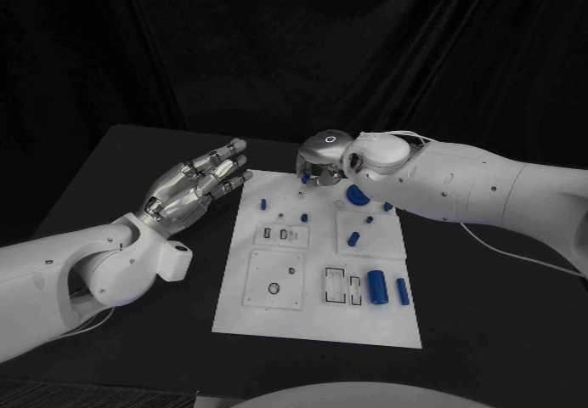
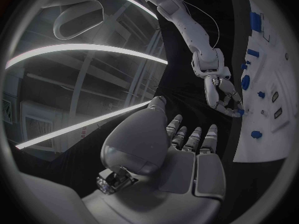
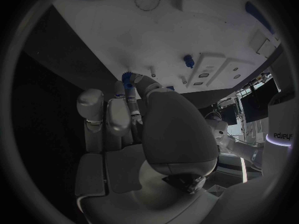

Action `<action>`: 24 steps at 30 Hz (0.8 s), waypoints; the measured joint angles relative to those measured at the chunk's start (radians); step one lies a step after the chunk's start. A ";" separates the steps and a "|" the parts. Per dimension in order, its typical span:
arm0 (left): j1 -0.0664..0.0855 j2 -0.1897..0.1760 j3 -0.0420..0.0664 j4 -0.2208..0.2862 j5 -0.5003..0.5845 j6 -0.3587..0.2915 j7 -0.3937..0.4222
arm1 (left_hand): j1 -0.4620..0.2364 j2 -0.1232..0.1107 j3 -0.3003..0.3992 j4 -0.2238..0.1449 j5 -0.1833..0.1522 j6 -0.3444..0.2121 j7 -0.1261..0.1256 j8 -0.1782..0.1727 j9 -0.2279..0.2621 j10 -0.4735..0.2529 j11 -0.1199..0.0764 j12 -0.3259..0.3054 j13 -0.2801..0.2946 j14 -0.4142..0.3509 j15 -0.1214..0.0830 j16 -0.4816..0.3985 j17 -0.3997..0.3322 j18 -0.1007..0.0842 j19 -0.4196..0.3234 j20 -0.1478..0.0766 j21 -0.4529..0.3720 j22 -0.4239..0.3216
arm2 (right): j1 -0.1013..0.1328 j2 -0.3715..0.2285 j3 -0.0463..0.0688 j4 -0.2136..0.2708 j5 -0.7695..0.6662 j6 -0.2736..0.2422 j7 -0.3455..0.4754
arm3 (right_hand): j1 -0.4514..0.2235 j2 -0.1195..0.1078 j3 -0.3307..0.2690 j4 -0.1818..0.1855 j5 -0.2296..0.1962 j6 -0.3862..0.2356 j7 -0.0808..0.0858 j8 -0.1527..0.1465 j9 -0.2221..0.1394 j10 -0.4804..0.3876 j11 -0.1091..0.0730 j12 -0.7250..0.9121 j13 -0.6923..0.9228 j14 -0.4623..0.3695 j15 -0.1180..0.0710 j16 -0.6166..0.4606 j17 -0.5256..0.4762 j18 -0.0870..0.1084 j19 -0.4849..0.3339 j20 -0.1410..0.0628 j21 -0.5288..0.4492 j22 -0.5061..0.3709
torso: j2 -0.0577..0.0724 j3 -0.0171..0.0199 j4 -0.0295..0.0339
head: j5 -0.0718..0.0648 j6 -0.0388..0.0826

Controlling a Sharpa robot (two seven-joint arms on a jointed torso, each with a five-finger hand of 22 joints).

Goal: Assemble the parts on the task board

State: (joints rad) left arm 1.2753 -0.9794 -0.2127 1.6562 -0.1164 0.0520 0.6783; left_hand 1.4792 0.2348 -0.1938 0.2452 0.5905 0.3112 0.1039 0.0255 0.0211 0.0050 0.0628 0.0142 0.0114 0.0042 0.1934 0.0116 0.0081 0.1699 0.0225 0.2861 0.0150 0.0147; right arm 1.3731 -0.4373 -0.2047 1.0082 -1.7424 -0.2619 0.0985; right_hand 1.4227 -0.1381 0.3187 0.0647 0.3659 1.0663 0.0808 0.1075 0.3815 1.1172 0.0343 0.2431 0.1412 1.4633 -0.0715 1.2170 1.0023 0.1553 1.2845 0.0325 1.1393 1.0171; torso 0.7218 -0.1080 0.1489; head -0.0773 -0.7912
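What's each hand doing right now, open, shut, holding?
Left hand: open, fingers spread, holds nothing.
Right hand: pinches a small blue part at the task board's far edge.

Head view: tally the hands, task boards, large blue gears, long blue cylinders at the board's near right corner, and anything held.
Hands: 2, left hand, right hand
Task board: 1
Large blue gear: 1
Long blue cylinders: 2
Small blue part in right hand: 1
Total: 7

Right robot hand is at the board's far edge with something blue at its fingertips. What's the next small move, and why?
Probably open the right robot hand: its fingers seem to pinch a small blue part at the task board far edge, and the left robot hand hovers open beside it.
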 measured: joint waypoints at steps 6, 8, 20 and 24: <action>0.000 0.003 0.000 -0.004 0.000 0.003 0.000 | 0.003 0.003 0.000 0.000 0.000 0.000 0.000 0.003 0.000 0.000 0.000 0.000 0.000 0.000 0.000 0.000 -0.001 0.000 0.000 0.000 0.000 -0.001 | -0.007 -0.003 0.000 0.003 0.000 0.000 -0.003 | 0.000 0.000 0.000 0.000 0.000 0.000 0.000 -0.009 0.001 0.000 0.000 0.000 -0.001 0.000 0.000 0.000 0.000 0.000 -0.009 0.009 0.000 0.000 | -0.001 -0.0009 -0.0006 | -0.001 -0.002; 0.000 0.005 0.000 -0.005 0.000 0.004 0.000 | 0.003 0.003 0.000 0.000 0.000 0.000 0.000 0.003 0.000 0.000 0.000 0.000 0.000 0.000 0.000 0.000 -0.001 0.000 0.000 0.000 0.000 -0.001 | -0.009 -0.003 0.000 0.003 0.000 0.000 -0.004 | 0.000 0.000 0.000 0.000 0.000 0.000 0.000 -0.014 0.000 0.000 0.000 0.000 -0.001 0.000 0.000 0.000 0.000 0.000 -0.009 0.009 0.000 0.000 | -0.001 -0.0012 -0.0009 | -0.001 -0.003; 0.000 0.010 0.000 -0.011 0.000 0.012 0.000 | 0.003 0.003 0.000 0.000 0.000 0.000 0.000 0.003 0.000 0.000 0.000 0.000 0.000 0.000 0.000 0.000 -0.001 0.000 0.000 0.000 0.000 0.000 | -0.033 0.012 -0.001 -0.023 0.001 0.002 -0.011 | 0.012 0.012 0.011 -0.011 0.000 -0.122 -0.024 -0.034 -0.002 -0.059 0.010 -0.066 -0.014 -0.009 0.009 0.000 -0.001 0.000 -0.018 0.017 0.000 0.001 | -0.001 -0.0012 -0.0007 | 0.003 -0.010; 0.000 0.011 0.000 -0.013 0.000 0.015 0.000 | 0.003 0.003 0.000 0.000 0.000 0.000 0.000 0.003 0.000 0.000 0.000 0.000 0.000 0.000 0.000 0.000 -0.002 0.000 0.000 0.000 0.000 0.000 | -0.038 0.012 -0.001 -0.026 0.001 0.007 -0.018 | 0.012 0.011 0.011 -0.011 -0.056 -0.362 -0.109 -0.034 -0.099 -0.251 0.014 -0.167 -0.057 -0.040 0.023 -0.009 -0.036 0.000 -0.053 0.027 -0.011 -0.007 | -0.001 -0.0013 0.0000 | 0.004 -0.012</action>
State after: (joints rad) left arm 1.2753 -0.9686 -0.2129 1.6430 -0.1164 0.0666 0.6784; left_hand 1.4818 0.2374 -0.1937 0.2452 0.5905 0.3110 0.1039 0.0290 0.0211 0.0050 0.0629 0.0142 0.0114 0.0043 0.1936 0.0117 0.0065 0.1699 0.0226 0.2861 0.0151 0.0147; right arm 1.3353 -0.4254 -0.2062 0.9827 -1.7418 -0.2554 0.0805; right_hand 1.4343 -0.1268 0.3297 0.0538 0.3096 0.7043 -0.0287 0.0732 0.2824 0.8664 0.0478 0.0765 0.0843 1.4231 -0.0482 1.2084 0.9668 0.1556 1.2316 0.0597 1.1285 1.0100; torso 0.7209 -0.1093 0.1489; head -0.0736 -0.8028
